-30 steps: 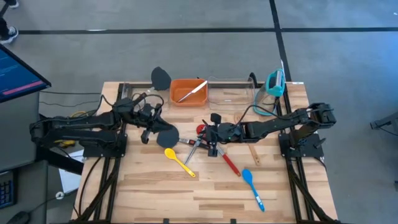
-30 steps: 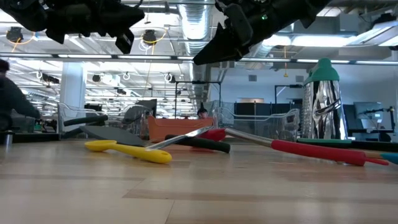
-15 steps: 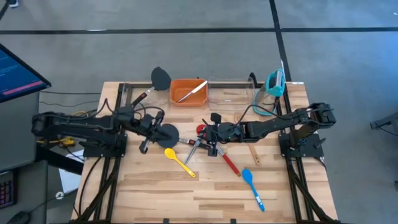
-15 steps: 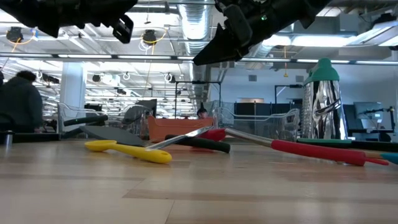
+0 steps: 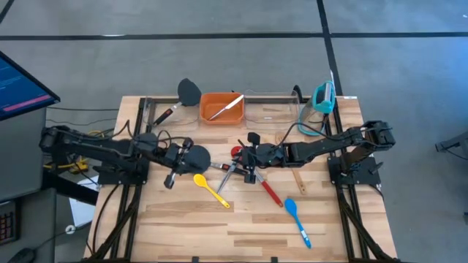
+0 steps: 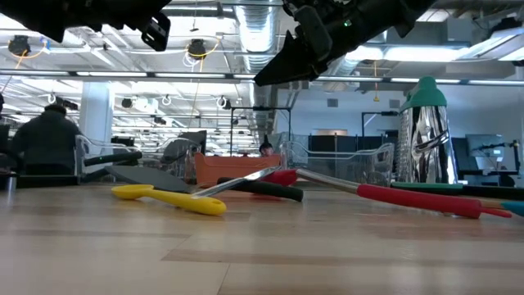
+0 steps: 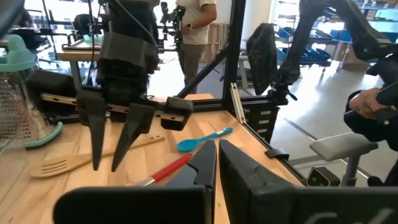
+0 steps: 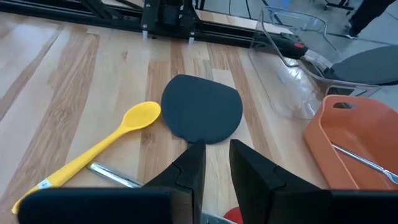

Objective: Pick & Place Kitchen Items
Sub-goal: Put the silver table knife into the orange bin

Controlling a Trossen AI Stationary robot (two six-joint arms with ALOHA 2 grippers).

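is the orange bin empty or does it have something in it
Not empty: the high view shows a metal utensil lying diagonally inside the orange bin.

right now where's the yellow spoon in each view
high view: yellow spoon, table middle, near the black spatula.
low view: lying at left.
left wrist view: not in it.
right wrist view: beside the same spatula head, spoon at.
Shared landmark: black spatula.

yellow spoon (image 8: 93,146): handle end near right wrist picture's edge | black spatula (image 5: 196,156): handle partly hidden under right arm | blue spoon (image 6: 514,209): mostly cut off in low view
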